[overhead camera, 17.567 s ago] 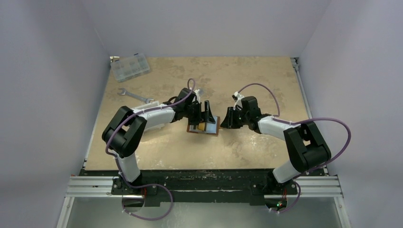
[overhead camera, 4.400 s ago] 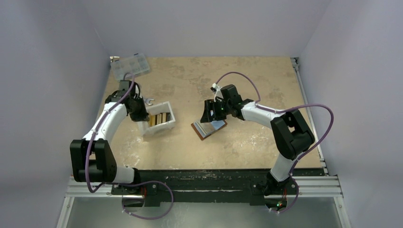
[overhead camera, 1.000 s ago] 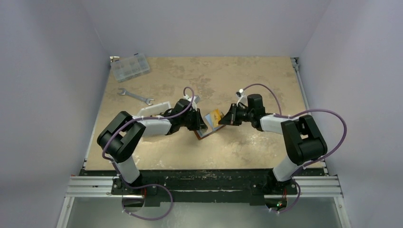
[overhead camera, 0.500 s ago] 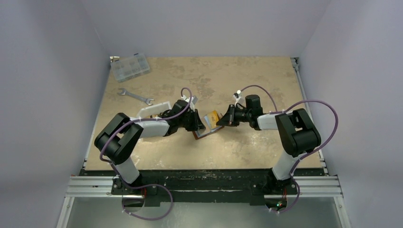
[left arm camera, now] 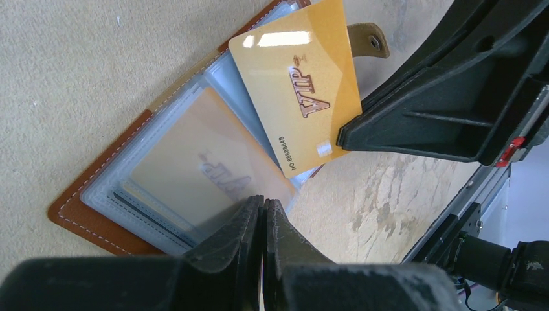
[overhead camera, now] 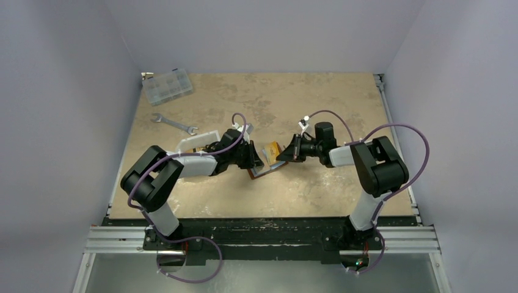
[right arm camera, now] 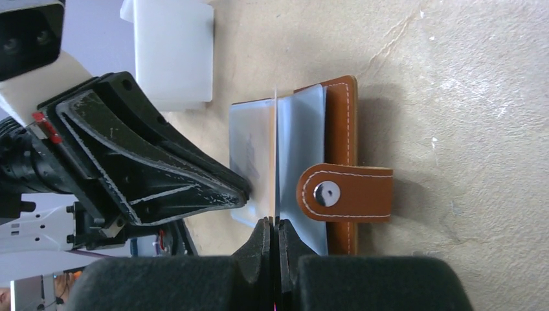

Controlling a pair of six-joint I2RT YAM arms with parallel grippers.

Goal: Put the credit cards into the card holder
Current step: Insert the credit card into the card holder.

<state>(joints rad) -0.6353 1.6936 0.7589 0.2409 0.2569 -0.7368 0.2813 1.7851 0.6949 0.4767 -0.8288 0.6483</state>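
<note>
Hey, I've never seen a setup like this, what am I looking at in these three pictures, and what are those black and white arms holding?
These are two robot arms bolted to a table's edge, each ending in two fingers. The wide picture looks down from above and behind them. The two close-ups come from a small camera on each wrist. On the table lie an open brown card holder, a white tray, a wrench and a clear compartment box. The right arm's fingers are shut on a gold card marked VIP, held over the holder. The left arm's fingers are closed at the edge of one of the holder's clear sleeves, apparently pinching it.
</note>
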